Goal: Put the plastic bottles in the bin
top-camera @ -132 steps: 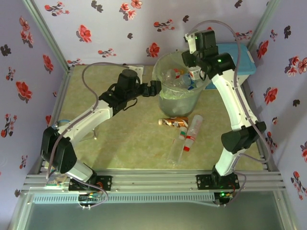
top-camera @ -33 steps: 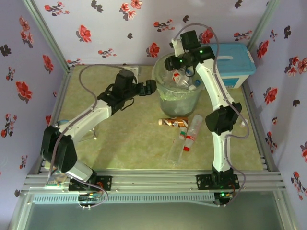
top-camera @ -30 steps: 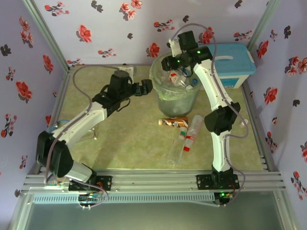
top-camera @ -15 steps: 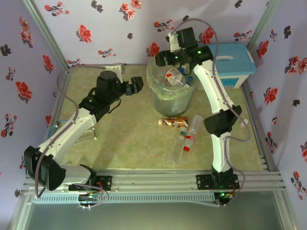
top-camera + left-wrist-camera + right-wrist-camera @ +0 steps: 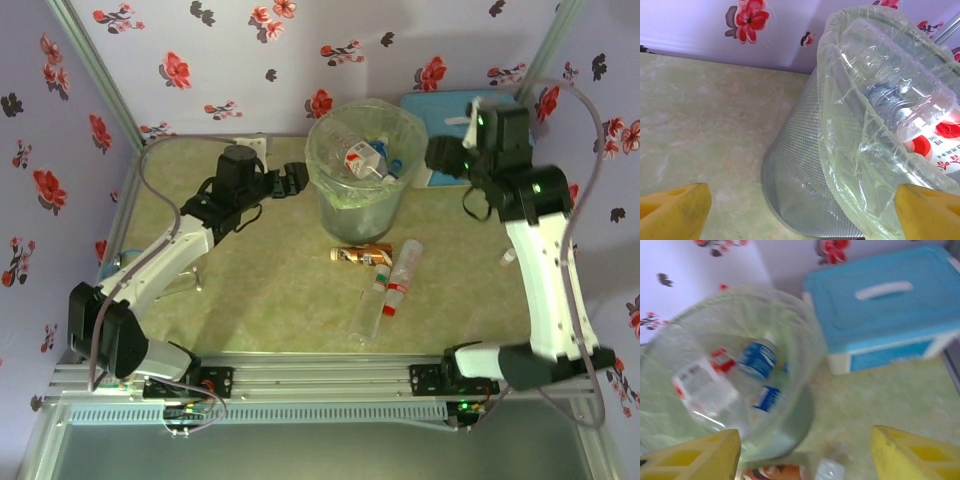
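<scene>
Flowered walls enclose the green table (image 5: 250,290). Left claw (image 5: 293,180) gapes wide and empty beside the bin (image 5: 360,205). Several plastic bottles (image 5: 362,155) already lie inside, so the job looks mostly done. A brown bottle (image 5: 360,255) and two clear bottles (image 5: 403,265) remain on the table. Beyond the bin, the right claw (image 5: 440,157) hangs open, empty.

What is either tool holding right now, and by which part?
Nothing. The left tool stands open beside the bin; the right tool is open and empty too.

Overhead view down on table (image 5: 270,300) — both wrist views near bin (image 5: 795,175).
</scene>
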Tool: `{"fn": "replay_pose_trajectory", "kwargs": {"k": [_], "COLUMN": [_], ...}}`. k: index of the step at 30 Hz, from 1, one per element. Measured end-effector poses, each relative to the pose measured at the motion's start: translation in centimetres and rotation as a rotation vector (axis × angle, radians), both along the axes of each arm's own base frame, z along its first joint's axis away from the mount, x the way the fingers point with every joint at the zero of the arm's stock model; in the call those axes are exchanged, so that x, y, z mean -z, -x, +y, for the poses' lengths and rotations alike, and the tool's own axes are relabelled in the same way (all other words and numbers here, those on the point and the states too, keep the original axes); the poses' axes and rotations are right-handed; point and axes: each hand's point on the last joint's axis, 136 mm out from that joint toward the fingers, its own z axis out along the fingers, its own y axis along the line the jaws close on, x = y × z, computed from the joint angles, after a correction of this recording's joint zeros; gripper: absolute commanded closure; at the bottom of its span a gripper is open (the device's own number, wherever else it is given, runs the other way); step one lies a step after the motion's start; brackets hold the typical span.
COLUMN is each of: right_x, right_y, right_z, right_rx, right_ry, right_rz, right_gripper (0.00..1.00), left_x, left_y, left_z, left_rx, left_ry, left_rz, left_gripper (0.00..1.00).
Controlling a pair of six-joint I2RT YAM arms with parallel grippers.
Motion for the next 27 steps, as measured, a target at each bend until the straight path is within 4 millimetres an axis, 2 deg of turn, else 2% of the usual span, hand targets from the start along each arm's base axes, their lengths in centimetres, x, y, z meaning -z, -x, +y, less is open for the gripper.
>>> {"fn": "replay_pose_trajectory", "kwargs": {"k": [3,7,12,15,17,21,24,27], "right_x": [3.3,9.6,20.1,24.5,26.1,28.1,29.7,30.6], "right_y": [3.0,5.9,8.3,9.0,8.9,7.7,7.1,6.9], "right_z": [-1.7,-2.4,-1.4,-0.6,0.1,1.7,2.4,2.7], "right_rx": [0.067,0.116,0.136,0.144,0.142,0.117,0.113,0.110], "right_ry": [-0.011,-0.028,-0.095,-0.145,-0.176,-0.216,-0.237,-0.245], "right_rz": [0.056,0.184,0.422,0.515,0.545,0.566,0.588,0.595], "right_gripper": [0.33,0.32,0.28,0.25,0.24,0.24,0.25,0.29], "left_x": [0.3,0.2,-0.4,-1.3,-2.3,-4.4,-4.4,-3.2], "left_y": [-0.4,-0.5,-0.6,-0.8,-0.6,-0.6,-1.0,-1.7], "left_z": [-0.5,-0.9,-1.1,-1.2,-1.1,-1.2,-1.8,-2.7], "left_rx": [0.011,0.024,0.034,0.028,0.021,0.010,0.014,0.017], "left_ry": [0.001,0.009,0.025,0.056,0.089,0.167,0.200,0.209], "left_rz": [0.008,0.005,-0.012,-0.037,-0.056,-0.085,-0.069,-0.036], "left_gripper": [0.05,0.05,0.05,0.07,0.09,0.12,0.15,0.18]}}
